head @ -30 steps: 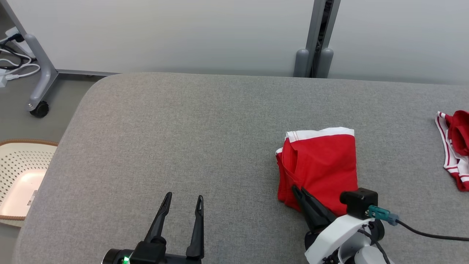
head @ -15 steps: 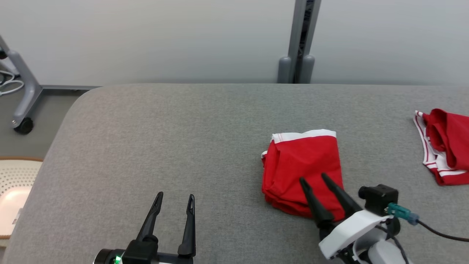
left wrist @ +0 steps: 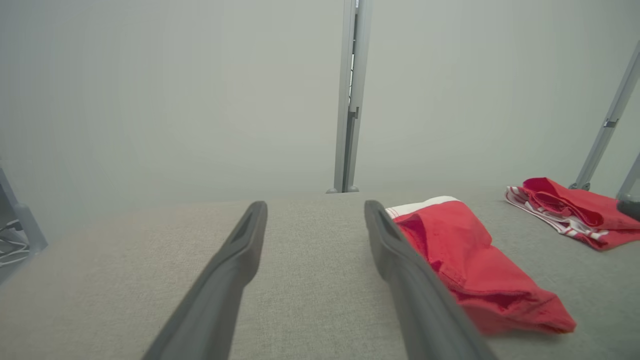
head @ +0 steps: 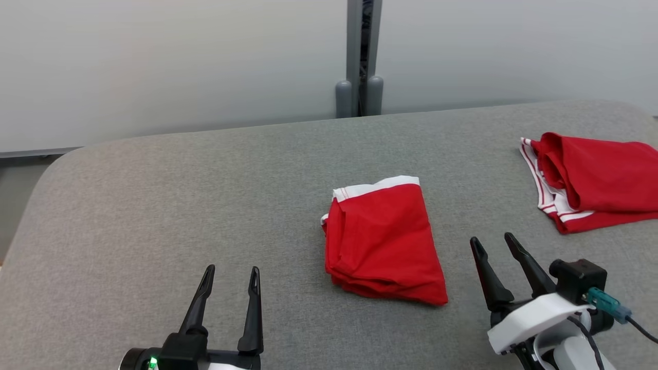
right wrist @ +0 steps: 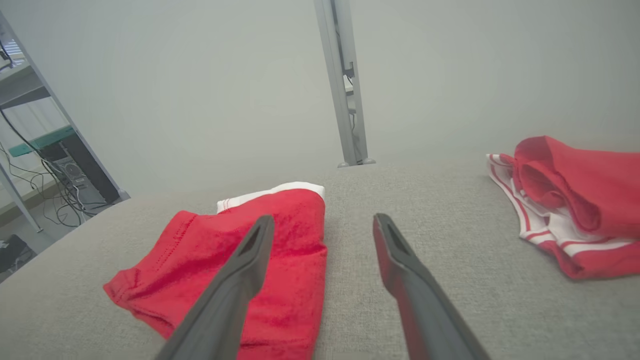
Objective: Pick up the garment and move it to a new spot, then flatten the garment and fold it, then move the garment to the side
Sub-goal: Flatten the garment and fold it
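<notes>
Red folded garment [head: 380,241] lies on the grey padded surface [head: 154,216].
Just beside its right edge, the right gripper [head: 491,238] hangs, fingers wide, empty.

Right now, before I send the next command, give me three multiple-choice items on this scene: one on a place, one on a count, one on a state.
1. Where does the folded red garment lie?
A. To the left of the right gripper, apart from it
B. Between that gripper's fingers
C. On the floor

2. How many red garments lie on the grey table?
A. One
B. Two
C. Four

3. The right gripper is:
A. Shut on cloth
B. Shut and empty
C. Open and empty

Answers:
1 A: bare table shows between the cloth and the fingers.
2 B: a second garment, with striped trim, lies at the far right.
3 C: the fingers stand apart with nothing between them.
</notes>
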